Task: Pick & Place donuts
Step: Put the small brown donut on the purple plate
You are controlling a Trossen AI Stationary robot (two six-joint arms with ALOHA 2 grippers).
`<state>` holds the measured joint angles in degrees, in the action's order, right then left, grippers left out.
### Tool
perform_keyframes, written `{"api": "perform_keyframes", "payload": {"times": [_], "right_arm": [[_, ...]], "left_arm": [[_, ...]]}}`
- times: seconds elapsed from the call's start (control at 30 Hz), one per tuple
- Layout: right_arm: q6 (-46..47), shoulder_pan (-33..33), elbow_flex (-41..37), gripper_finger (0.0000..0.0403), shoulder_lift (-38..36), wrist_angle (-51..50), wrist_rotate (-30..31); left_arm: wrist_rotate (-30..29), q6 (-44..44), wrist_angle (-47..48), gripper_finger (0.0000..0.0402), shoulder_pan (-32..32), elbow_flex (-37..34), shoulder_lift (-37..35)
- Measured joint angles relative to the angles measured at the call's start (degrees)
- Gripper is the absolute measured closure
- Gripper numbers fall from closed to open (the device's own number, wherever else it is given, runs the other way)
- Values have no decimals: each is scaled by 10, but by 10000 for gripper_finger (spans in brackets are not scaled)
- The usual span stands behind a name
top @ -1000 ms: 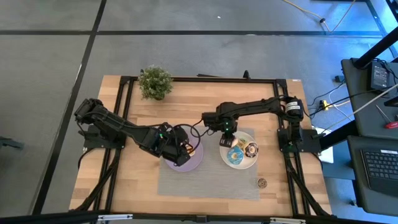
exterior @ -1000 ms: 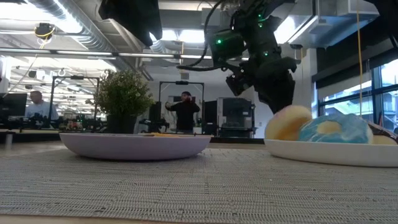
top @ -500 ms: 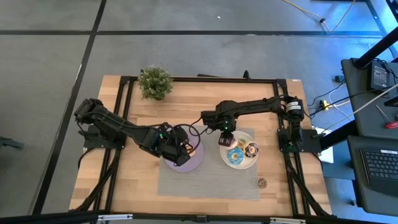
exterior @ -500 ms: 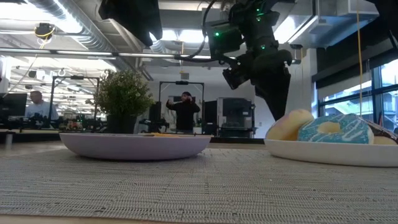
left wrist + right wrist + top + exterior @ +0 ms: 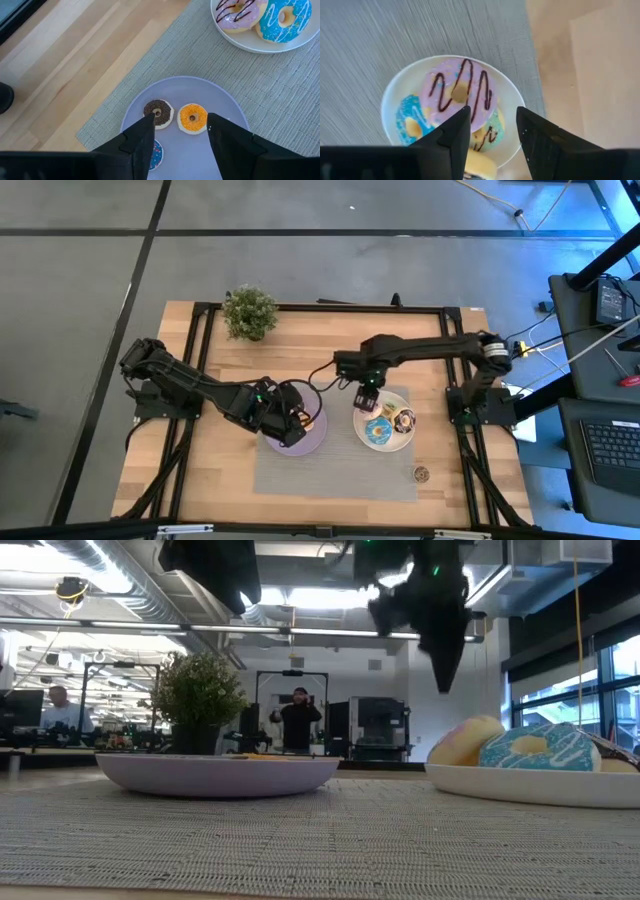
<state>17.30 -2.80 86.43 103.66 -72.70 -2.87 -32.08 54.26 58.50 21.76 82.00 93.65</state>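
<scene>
My left gripper [image 5: 297,420] hangs open over the lilac plate [image 5: 220,105]. On that plate lie a chocolate mini donut [image 5: 158,112], an orange mini donut [image 5: 192,118] and a blue-sprinkled one [image 5: 156,152], partly hidden by a finger. My right gripper [image 5: 366,398] is open, well above the white plate [image 5: 390,100], touching nothing. That plate holds a pink donut with chocolate drizzle [image 5: 457,95], a blue donut [image 5: 410,122] and a greenish donut [image 5: 489,132]. The low view shows the right gripper [image 5: 440,640] high above the pink donut's pale side [image 5: 465,740] and the blue donut [image 5: 540,748].
Both plates sit on a grey woven mat [image 5: 330,470]. A small brown donut [image 5: 421,473] lies on the bare wood by the mat's near right corner. A potted plant [image 5: 250,312] stands at the table's far left. People show in the room behind the table [image 5: 297,720].
My right gripper has risen straight up from the white plate's far side, clear of the donuts. The pink and blue donuts have settled slightly lower on the white plate. The left arm has kept still.
</scene>
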Motion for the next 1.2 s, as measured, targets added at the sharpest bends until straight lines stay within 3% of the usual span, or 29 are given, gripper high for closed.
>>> {"api": "perform_keyframes", "payload": {"times": [0.2,0.5,0.67,0.87,1.2], "right_arm": [[91,68,0,242,-79,4,74],[245,216,0,242,-173,5,112],[317,298,0,242,-183,2,169],[390,377,-6,242,-183,-5,165],[604,509,-72,242,-184,-21,167]], "left_arm": [[0,0,-15,230,0,0,0],[1,0,-52,226,0,0,0],[1,0,-78,229,0,0,0],[2,0,-116,232,0,0,0],[2,0,-141,233,0,0,0]]}}
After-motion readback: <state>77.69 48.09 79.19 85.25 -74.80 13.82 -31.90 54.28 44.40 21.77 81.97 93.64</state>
